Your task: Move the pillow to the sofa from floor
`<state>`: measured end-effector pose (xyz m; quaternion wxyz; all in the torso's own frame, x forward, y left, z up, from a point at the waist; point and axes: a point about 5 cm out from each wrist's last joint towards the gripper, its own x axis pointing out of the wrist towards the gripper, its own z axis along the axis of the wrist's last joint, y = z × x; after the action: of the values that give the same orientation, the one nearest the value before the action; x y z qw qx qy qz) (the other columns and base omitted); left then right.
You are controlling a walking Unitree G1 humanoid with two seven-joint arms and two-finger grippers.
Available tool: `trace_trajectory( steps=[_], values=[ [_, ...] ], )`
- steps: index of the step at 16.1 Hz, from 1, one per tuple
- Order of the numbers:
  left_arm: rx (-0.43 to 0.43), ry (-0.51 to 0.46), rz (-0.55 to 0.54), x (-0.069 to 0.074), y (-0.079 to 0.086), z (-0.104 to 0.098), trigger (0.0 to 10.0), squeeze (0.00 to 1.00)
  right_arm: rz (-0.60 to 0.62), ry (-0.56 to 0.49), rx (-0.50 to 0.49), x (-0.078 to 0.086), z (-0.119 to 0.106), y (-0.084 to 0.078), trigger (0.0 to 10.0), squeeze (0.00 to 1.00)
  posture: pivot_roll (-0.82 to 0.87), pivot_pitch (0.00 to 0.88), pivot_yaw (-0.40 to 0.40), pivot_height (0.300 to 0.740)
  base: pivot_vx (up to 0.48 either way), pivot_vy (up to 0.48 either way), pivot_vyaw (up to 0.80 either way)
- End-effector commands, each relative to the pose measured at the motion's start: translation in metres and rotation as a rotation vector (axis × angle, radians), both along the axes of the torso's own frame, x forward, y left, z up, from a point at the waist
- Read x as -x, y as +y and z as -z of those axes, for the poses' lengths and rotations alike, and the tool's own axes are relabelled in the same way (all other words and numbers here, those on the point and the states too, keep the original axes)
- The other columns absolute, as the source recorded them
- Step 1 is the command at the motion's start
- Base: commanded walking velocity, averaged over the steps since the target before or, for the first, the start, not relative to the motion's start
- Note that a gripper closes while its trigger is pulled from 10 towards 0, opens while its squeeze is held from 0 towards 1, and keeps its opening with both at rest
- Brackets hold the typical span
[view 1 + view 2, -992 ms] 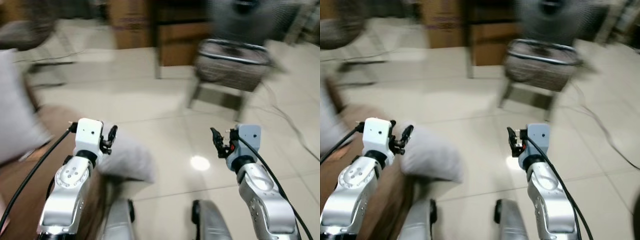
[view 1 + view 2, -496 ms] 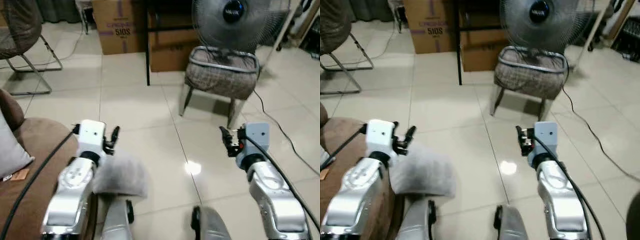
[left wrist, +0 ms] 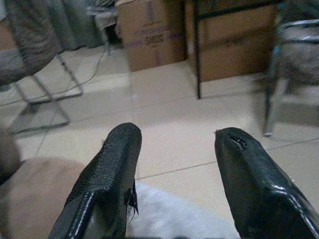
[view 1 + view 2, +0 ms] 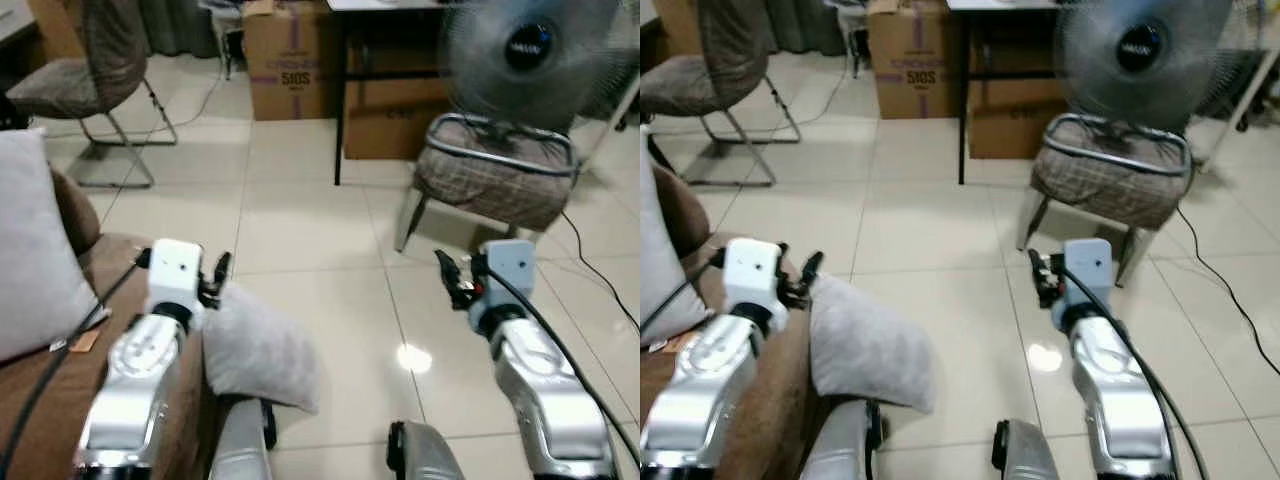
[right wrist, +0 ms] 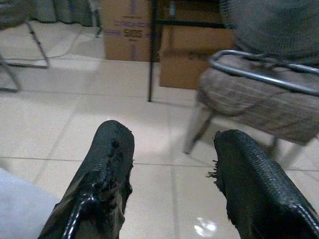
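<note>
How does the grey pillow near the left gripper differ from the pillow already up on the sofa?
The grey pillow sits low, leaning against the sofa's side by the floor, while the white pillow stands propped on the seat. The grey pillow looks darker and slumps at a tilt; the white pillow is paler and more upright. The open left gripper is just above the grey pillow, not holding it. Both look soft and plain.

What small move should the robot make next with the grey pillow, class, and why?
Probably bring the open left gripper down onto the grey pillow and close on it. The pillow leans against the brown sofa just beneath that gripper, ungrasped, and the right gripper is off over bare tiles.
</note>
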<state>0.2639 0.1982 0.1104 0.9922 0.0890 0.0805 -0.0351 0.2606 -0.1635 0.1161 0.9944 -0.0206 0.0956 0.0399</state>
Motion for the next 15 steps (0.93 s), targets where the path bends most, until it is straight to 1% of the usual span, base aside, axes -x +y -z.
trace_trajectory(
  steps=[1, 6, 9, 13, 15],
  values=[
    [0.007, -0.005, 0.015, -0.0017, -0.0038, -0.0014, 10.0, 0.16, 0.005, -0.014, 0.006, -0.0002, -0.0028, -0.0018, 10.0, 0.00, 0.03, 0.000, 0.019, 0.590, 0.289, 0.000, 0.00],
    [0.004, -0.008, 0.017, -0.0040, -0.0041, -0.0029, 10.0, 0.15, 0.012, -0.012, -0.001, -0.0003, -0.0017, -0.0028, 10.0, 0.00, 0.03, 0.000, 0.018, 0.590, 0.288, 0.000, 0.00],
    [-0.013, 0.000, 0.008, -0.0045, -0.0029, -0.0012, 10.0, 0.13, 0.009, -0.014, -0.016, 0.0001, -0.0013, -0.0023, 10.0, 0.00, 0.03, 0.000, 0.018, 0.585, 0.000, 0.000, 0.00],
    [-0.017, 0.004, 0.022, -0.0050, -0.0041, -0.0006, 10.0, 0.14, 0.021, -0.011, -0.015, 0.0008, -0.0003, -0.0045, 10.0, 0.00, 0.03, 0.000, 0.020, 0.550, 0.000, 0.000, 0.00],
    [-0.015, 0.003, 0.022, -0.0053, -0.0042, -0.0007, 10.0, 0.14, 0.021, -0.011, -0.015, 0.0008, -0.0002, -0.0046, 10.0, 0.00, 0.03, 0.000, 0.020, 0.540, 0.000, 0.000, 0.00]
  ],
)
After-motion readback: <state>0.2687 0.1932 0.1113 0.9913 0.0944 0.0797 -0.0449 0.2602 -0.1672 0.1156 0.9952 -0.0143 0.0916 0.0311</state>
